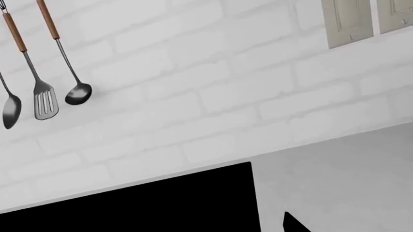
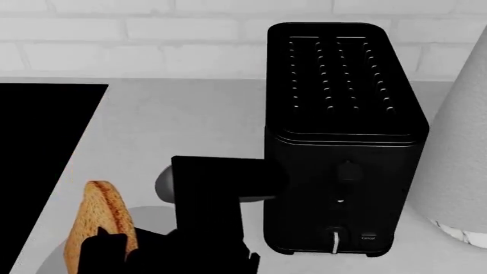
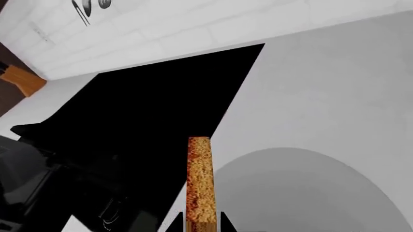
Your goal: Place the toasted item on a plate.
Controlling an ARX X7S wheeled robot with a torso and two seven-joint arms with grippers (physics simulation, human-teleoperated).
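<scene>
Golden-brown toast [image 2: 99, 222] with darker crust, upright, pinched by right tool [image 3: 200, 224], above grey plate [image 3: 310, 188]

head view down over toaster [image 2: 343, 131], wrist views share cooktop [image 3: 142, 121]

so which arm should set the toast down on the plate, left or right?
Right. Its gripper already pinches the toast on edge above the plate. The left wrist view shows only wall, hanging utensils and counter, nothing near the plate.
</scene>
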